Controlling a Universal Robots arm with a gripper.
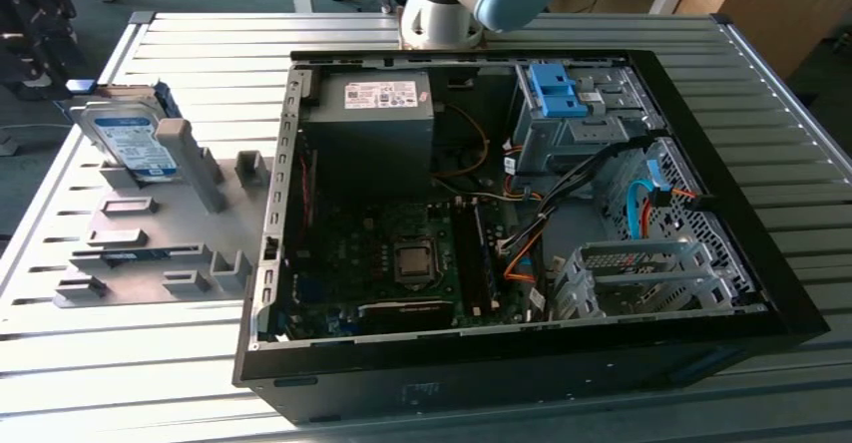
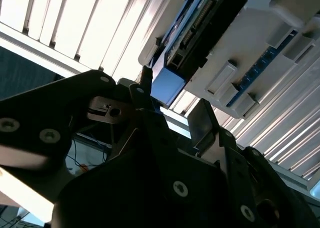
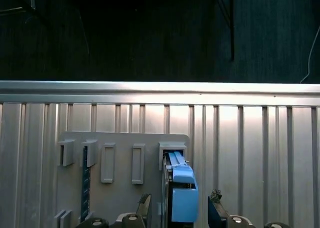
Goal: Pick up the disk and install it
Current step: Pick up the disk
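Jaws wide, holding nothing: my gripper (image 3: 180,204) has its 2 fingers (image 3: 145,204) spread. In the first wrist view the disk (image 3: 182,195) shows between them, touching neither finger. It stands on edge in an end slot of the grey holder (image 3: 120,183), its blue frame toward me. In the exterior view the holder lies on the slatted table (image 1: 200,44), to that view's left of the open case (image 1: 466,388) and just beside it. The disk sits at the holder's far end, label facing the camera, with 1 grey post (image 1: 200,169) just beside it. My gripper shows at that view's left edge.
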